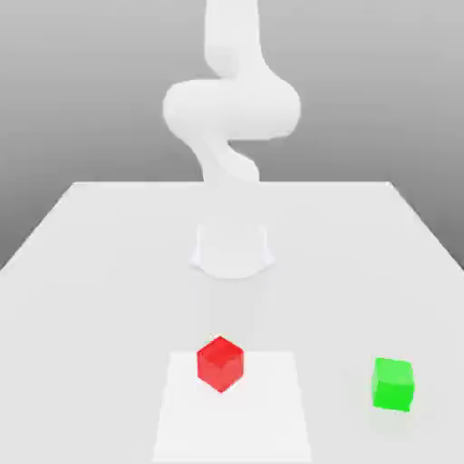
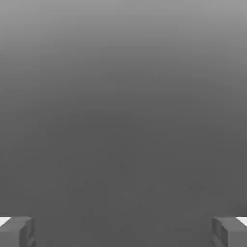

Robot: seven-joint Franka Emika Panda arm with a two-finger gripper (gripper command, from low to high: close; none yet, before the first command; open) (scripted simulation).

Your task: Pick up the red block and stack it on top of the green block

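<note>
— So, how far along is the stacking job?

— Nowhere yet, by my judgement. On the wide white table point(image 1: 109, 254), my arm point(image 1: 231, 118) rises from its base at the far middle, and nothing has been lifted. The pale square mat point(image 1: 272, 417) lies at the near edge, and the red block point(image 1: 220, 362) sits on its far part, turned corner-on. The green block point(image 1: 393, 383) rests on the bare tabletop, well apart, toward the exterior view's right, nothing on top of it.

— And your claw?

— My gripper point(image 2: 123, 231) is spread wide and holding nothing; both fingertips point(image 2: 17, 230) frame plain grey, no block between them.

— What's left, then?

— Everything: reach down to the red block, close on it, carry it across and set it on the green one.

— Anything in the way?

— Nothing stands between the two blocks. The red block's diagonal set may call for turning my wrist to meet flat faces.
</note>
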